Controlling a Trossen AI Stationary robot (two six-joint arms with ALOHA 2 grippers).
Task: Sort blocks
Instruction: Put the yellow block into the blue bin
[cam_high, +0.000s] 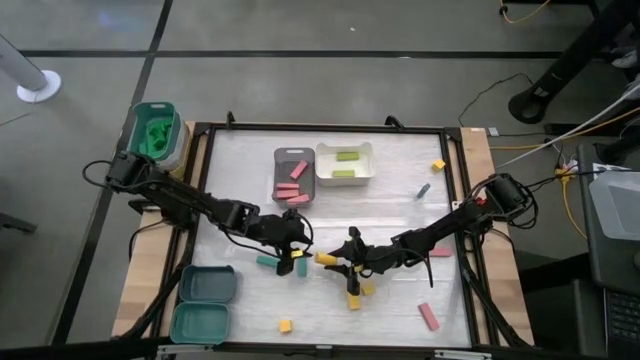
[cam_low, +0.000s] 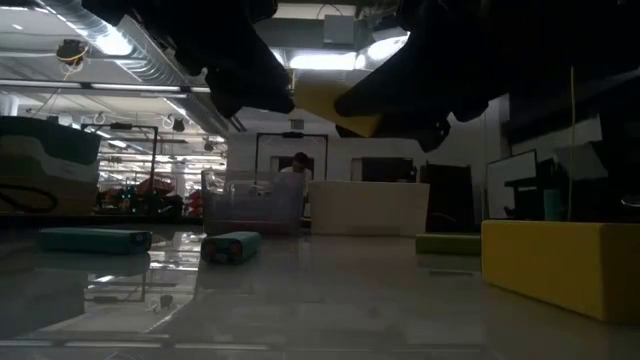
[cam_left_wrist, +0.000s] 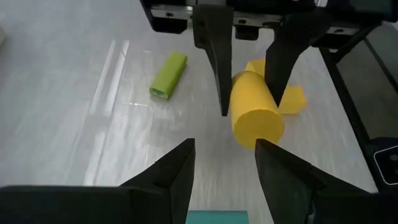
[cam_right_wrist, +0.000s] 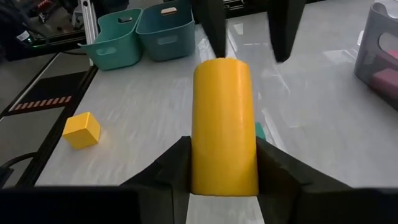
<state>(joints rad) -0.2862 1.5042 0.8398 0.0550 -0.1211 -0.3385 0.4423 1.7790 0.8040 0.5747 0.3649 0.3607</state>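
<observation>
A yellow cylinder block (cam_left_wrist: 255, 112) hangs in the air between the two arms near the table's middle, and my right gripper (cam_right_wrist: 222, 150) is shut on it. My left gripper (cam_left_wrist: 224, 144) is open and faces the cylinder's free end; its fingers (cam_right_wrist: 212, 28) stand just beyond that end, on either side, without touching it. In the high view the left gripper (cam_high: 298, 245) and right gripper (cam_high: 342, 260) meet there. Loose blocks lie flat around them: two teal (cam_high: 268, 262), several yellow (cam_high: 353, 300), two pink (cam_high: 429, 316) and a green bar (cam_left_wrist: 168, 74). My right gripper pinches the yellow cylinder's rear half (cam_right_wrist: 224, 168) between its two fingers. The fingers come level from the table's right side and lie along the cylinder. Its free end (cam_left_wrist: 256, 127) sticks out toward the left gripper. The cylinder is lifted clear of the table (cam_low: 335, 105).
At the far side a grey tray (cam_high: 278, 160) holds pink blocks and a white tray (cam_high: 322, 165) holds green bars. Two teal trays (cam_high: 208, 285) sit at the near left, and a teal bin (cam_high: 155, 112) stands off the far left corner. A raised black rim (cam_high: 320, 127) frames the table.
</observation>
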